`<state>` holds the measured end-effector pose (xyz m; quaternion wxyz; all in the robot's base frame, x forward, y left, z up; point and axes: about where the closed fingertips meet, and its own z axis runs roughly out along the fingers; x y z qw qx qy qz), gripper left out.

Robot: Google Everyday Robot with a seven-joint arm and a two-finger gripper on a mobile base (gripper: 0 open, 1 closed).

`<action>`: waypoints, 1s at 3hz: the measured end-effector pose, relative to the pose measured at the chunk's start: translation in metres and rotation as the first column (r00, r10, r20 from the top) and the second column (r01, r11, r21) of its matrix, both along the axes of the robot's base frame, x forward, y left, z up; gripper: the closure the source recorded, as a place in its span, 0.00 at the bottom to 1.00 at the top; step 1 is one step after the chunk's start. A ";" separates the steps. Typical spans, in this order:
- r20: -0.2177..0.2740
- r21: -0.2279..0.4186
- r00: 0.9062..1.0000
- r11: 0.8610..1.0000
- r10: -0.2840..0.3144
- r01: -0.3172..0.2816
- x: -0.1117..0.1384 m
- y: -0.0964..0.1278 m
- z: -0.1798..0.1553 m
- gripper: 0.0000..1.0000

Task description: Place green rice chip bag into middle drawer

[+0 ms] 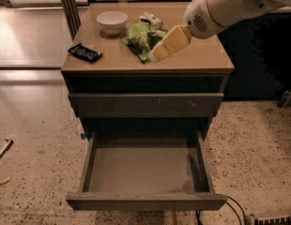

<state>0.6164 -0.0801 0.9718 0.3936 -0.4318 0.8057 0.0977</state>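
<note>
The green rice chip bag (140,36) lies crumpled on the cabinet top, between the white bowl and my gripper. My gripper (154,55) reaches in from the upper right, tilted down to the left. Its tip is still well above the bag, not touching it. The middle drawer (141,165) is pulled fully out below, and its flat floor is bare. The drawer above it (145,105), with small pale scuffs on its front, is closed.
On the cabinet top (202,60) stand a white bowl (111,20) at the back left, a small black packet (84,53) at the front left and a crushed silver can (151,19) behind the bag. A cable (234,209) lies on the floor at the lower right.
</note>
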 end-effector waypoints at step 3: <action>0.081 0.028 0.974 0.977 -0.211 0.209 0.121 -0.010 -0.080 0.00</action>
